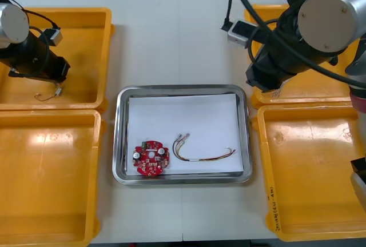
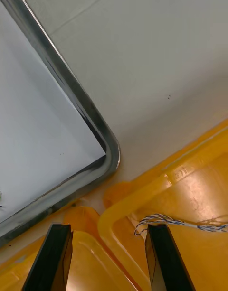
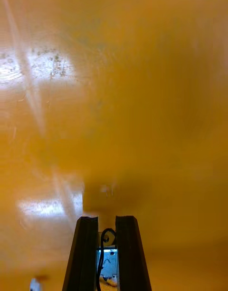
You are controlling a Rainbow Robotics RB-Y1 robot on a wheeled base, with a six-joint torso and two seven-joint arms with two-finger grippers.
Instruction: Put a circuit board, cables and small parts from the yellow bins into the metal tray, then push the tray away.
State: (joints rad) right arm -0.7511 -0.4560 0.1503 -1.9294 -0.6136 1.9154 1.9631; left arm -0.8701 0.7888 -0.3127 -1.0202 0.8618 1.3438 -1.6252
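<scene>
While the left gripper (image 3: pixel 107 220) hangs over the far left yellow bin (image 1: pixel 86 18), its fingers (image 3: pixel 87 253) pinch a small metal part (image 3: pixel 109 265) and a black cable (image 3: pixel 101 246) between them. The right gripper (image 2: pixel 109 228) holds its fingers apart above the far right yellow bin (image 2: pixel 199 177), where a twisted blue and white cable (image 2: pixel 161 219) ends just beside one fingertip, near a corner of the metal tray (image 2: pixel 95 115).

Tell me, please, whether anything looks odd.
Nothing stands out: circuit board and red and yellow cable lie flat in the tray; left gripper holds a small metal part in a left bin; right gripper open beside the tray.
</scene>
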